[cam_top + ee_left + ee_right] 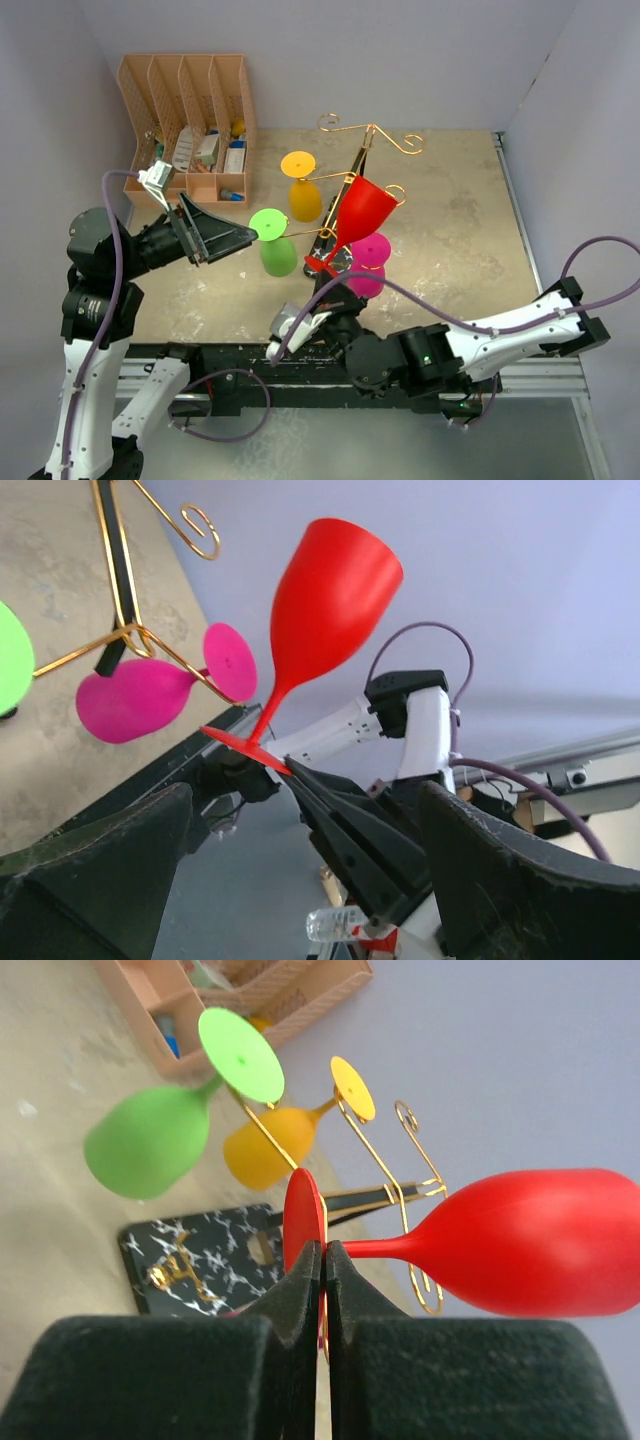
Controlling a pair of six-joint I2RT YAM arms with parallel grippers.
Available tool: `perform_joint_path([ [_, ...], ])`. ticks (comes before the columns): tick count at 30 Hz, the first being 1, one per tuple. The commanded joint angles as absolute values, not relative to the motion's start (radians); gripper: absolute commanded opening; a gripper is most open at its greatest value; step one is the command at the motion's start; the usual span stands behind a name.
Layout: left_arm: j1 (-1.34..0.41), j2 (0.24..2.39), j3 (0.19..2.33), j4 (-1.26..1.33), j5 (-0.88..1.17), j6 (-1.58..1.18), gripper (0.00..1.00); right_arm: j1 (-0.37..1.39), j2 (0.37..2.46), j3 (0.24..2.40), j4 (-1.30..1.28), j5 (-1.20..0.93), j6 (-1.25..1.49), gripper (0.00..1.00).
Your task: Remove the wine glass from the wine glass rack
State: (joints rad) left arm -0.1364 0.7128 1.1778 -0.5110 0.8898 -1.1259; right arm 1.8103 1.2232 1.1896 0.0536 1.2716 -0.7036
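The gold wire wine glass rack (371, 133) stands mid-table; its black marble base shows in the right wrist view (200, 1260). A red wine glass (362, 208) is tilted bowl-up beside the rack's near arm. My right gripper (324, 274) is shut on the glass's foot disc (303, 1222), and a gold wire runs right beside the foot. Green (277, 255), yellow (305, 200) and pink (368, 262) glasses hang bowl-down on other arms. My left gripper (248, 232) is open and empty, its tips next to the green glass's foot. The left wrist view shows the red glass (330, 600).
A peach file organiser (190, 120) with small items stands at the back left. Grey walls close the back and both sides. The black frame rail (300, 360) runs along the table's near edge, below the right arm.
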Motion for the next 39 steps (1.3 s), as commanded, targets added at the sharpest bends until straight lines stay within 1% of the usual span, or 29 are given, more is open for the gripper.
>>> perform_joint_path([
  [1,-0.150,0.688,1.189,-0.456,0.955,-1.182,0.96,1.839,1.166,1.145,0.455,1.371,-1.031,0.00],
  [3,-0.157,0.684,1.168,-0.470,0.951,-1.173,0.96,1.844,1.171,1.132,0.523,1.354,-1.107,0.00],
  [7,-0.163,0.670,1.135,-0.486,0.939,-1.159,0.95,1.847,1.198,1.167,0.496,1.310,-1.139,0.00],
  [12,-0.163,0.665,1.128,-0.499,0.923,-1.145,0.95,1.847,1.183,1.293,0.272,1.164,-1.060,0.00],
  [14,-0.163,0.662,1.129,-0.493,0.918,-1.147,0.95,1.848,1.153,1.335,0.226,1.087,-1.075,0.00],
  [16,-0.163,0.662,1.130,-0.486,0.915,-1.156,0.95,1.848,1.105,1.320,0.228,1.003,-1.139,0.00],
  [19,-0.163,0.662,1.129,-0.456,0.911,-1.196,0.95,1.848,1.021,1.242,0.257,0.878,-1.267,0.00],
  [25,-0.163,0.659,1.125,-0.344,0.891,-1.352,0.89,1.847,0.995,1.193,0.235,0.869,-1.324,0.00],
  [30,-0.163,0.677,1.140,-0.283,0.900,-1.451,0.88,1.848,1.003,1.145,0.305,0.813,-1.408,0.00],
  [34,-0.164,0.692,1.153,-0.284,0.906,-1.465,0.88,1.848,1.028,1.176,0.287,0.731,-1.416,0.00],
  [39,-0.165,0.688,1.150,-0.291,0.909,-1.470,0.88,1.848,1.062,1.195,0.306,0.692,-1.447,0.00],
])
